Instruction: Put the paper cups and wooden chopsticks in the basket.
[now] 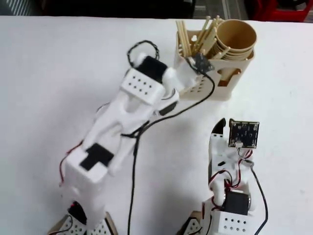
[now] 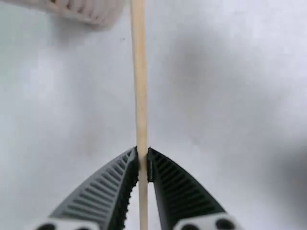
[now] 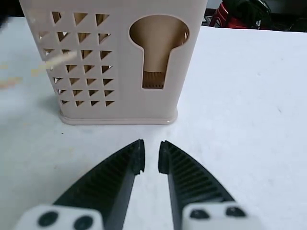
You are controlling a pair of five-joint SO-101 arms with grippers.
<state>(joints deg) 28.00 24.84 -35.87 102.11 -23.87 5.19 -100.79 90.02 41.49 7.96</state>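
Left side first: I'm watching left gripper [image 2: 143,160] pinching one chopstick [image 2: 139,72], jaws closing tight on it, table [image 2: 230,96] showing below. Left arm [image 1: 122,117] is lying stretched, tip at basket [image 1: 230,85]. Basket is standing at far side, holding other chopsticks [image 1: 193,34] and stacked paper cups [image 1: 237,36]. Right gripper [image 3: 151,158] is facing basket, jaws standing slightly apart, gripping nothing.

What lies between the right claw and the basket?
Nothing but bare table; the right wrist view shows the right claw facing the basket across it.
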